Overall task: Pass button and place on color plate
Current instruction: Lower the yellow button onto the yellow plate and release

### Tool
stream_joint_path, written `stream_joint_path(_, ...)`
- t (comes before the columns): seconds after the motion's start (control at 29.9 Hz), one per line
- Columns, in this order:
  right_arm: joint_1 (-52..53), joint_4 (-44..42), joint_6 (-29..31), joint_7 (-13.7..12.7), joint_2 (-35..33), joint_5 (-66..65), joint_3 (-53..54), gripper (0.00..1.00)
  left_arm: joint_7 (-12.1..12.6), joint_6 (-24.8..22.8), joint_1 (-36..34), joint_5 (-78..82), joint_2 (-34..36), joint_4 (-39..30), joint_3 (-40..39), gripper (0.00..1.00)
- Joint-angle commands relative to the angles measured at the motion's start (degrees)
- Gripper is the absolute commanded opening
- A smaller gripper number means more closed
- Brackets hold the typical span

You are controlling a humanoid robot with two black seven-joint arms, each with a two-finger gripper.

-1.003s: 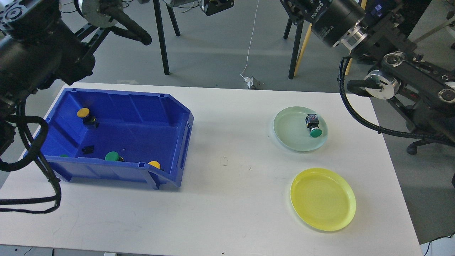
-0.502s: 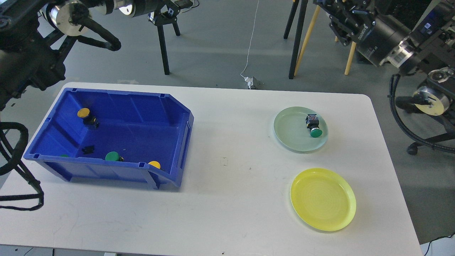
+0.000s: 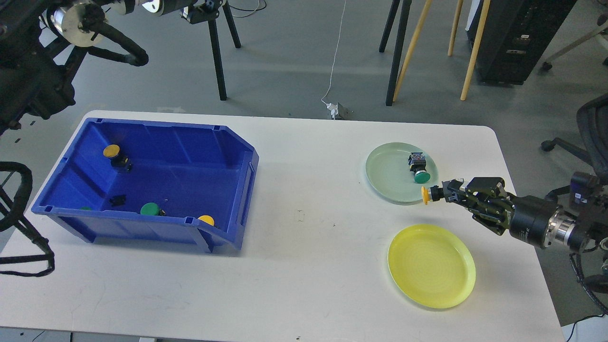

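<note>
My right gripper point(image 3: 441, 194) reaches in low from the right and is shut on a yellow button point(image 3: 425, 195), held over the table at the near edge of the green plate point(image 3: 387, 173). A green button point(image 3: 420, 175) lies on that plate. The yellow plate point(image 3: 431, 266) lies below the gripper, with nothing on it. The blue bin point(image 3: 228, 142) at the left holds two yellow buttons point(image 3: 111, 151) point(image 3: 206, 220) and a green button point(image 3: 149, 208). My left gripper point(image 3: 197, 8) is high at the top edge, dark and partly cut off.
A small black part point(image 3: 117, 200) and a green bit point(image 3: 85, 208) also lie in the bin. Chair and stand legs point(image 3: 216, 52) are on the floor behind the white table point(image 3: 304, 266). Cables of my left arm hang at the table's left edge.
My right arm has swung down from high at the top right to low over the table, now showing the yellow button in its gripper. My left arm has drawn left and slightly down.
</note>
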Motion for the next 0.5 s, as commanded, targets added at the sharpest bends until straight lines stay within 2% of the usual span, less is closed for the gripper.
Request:
stream_joint_path(0.0,-2.8,-0.3,-0.5,0.0,0.8,-0.1,-1.4,0.16,-0.2,0.0,-0.1,-0.1,-0.1,0.0,-0.6,0.99)
stream_joint_path(0.17,-4.2,-1.0,-0.7,-0.9,4.1,-0.6,-1.8,0.24,-0.6,0.0,-0.1,-0.1,-0.4,0.0,-0.9,0.99)
stream_joint_path(0.33,-4.2,-2.7,-0.6,-2.6,7.1,-0.8,-1.9,0.43,-0.7,0.0,-0.1,0.0,-0.3,0.1,-0.8,0.99)
stream_joint_path(0.47,-3.9,-2.8,-0.6,-2.7,7.4,-0.6,-3.3,0.57,-0.7,0.0,-0.1,-0.1,-0.3,1.1,-0.9,0.99)
